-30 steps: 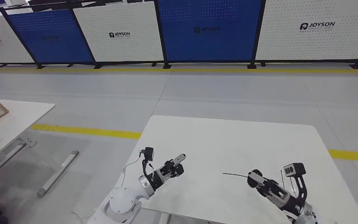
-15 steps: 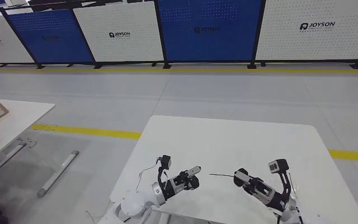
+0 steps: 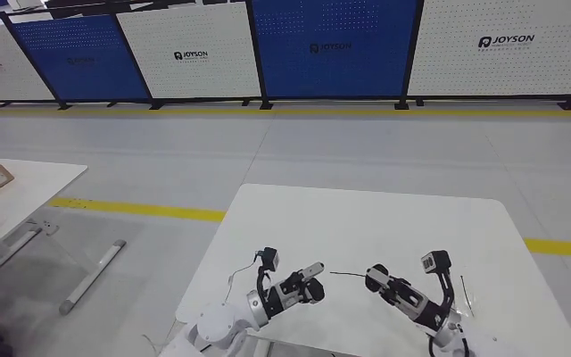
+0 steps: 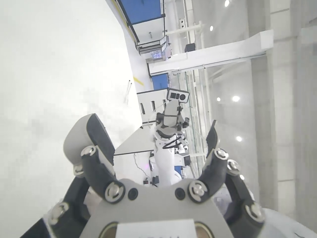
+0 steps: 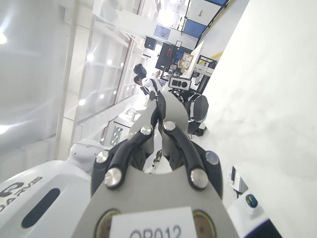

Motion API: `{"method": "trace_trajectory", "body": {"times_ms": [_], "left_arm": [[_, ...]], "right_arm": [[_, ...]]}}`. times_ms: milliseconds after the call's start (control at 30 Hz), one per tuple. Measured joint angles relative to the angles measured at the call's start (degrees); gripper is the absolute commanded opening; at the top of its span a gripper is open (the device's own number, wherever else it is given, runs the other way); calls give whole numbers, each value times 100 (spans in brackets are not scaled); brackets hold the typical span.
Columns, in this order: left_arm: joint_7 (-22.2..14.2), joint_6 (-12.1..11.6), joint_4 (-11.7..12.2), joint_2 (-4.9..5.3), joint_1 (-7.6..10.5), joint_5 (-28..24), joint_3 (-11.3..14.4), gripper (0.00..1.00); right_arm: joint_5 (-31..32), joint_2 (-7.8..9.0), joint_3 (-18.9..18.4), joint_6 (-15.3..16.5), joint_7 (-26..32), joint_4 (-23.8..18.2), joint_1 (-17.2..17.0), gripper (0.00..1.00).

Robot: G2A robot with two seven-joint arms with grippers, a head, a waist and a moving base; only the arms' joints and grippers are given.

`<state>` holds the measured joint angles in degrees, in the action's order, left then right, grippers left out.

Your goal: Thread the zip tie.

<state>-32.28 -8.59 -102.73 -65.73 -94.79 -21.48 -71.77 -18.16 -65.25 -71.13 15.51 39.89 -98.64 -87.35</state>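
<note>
A thin black zip tie [image 3: 348, 275] sticks out sideways from my right gripper [image 3: 371, 273], which is shut on one end of it, well above the white table [image 3: 357, 219]. The tie's free tip points at my left gripper [image 3: 314, 278], a short gap away. In the left wrist view my left gripper [image 4: 156, 134] is open with nothing between its pads, and the right arm's wrist faces it. In the right wrist view the right gripper [image 5: 158, 105] has its fingers pressed together; the tie itself is too thin to make out there.
A spare zip tie [image 3: 462, 293] lies on the table near its right front corner, also visible as a thin zip tie [image 4: 128, 91] in the left wrist view. Both arms hover near the table's front edge. Blue and white partition panels [image 3: 330, 49] stand far behind.
Both arms have closed in toward each other. The right gripper carried the zip tie to the left, the left gripper moved right, and the gap between tie tip and left gripper has shrunk.
</note>
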Motion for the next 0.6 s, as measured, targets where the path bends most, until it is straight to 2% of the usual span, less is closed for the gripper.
{"method": "trace_trajectory", "body": {"times_ms": [67, 133, 600], "left_arm": [[-192, 41, -11, -13, 27, -349, 114, 100], [-368, 183, 16, -26, 97, -633, 245, 100], [-361, 221, 28, -28, 121, -635, 273, 100]], "right_arm": [[119, -25, 134, -15, -175, 24, 53, 0], [128, -37, 221, -106, -176, 52, 111, 0], [124, -38, 228, -124, -172, 52, 118, 0]]}}
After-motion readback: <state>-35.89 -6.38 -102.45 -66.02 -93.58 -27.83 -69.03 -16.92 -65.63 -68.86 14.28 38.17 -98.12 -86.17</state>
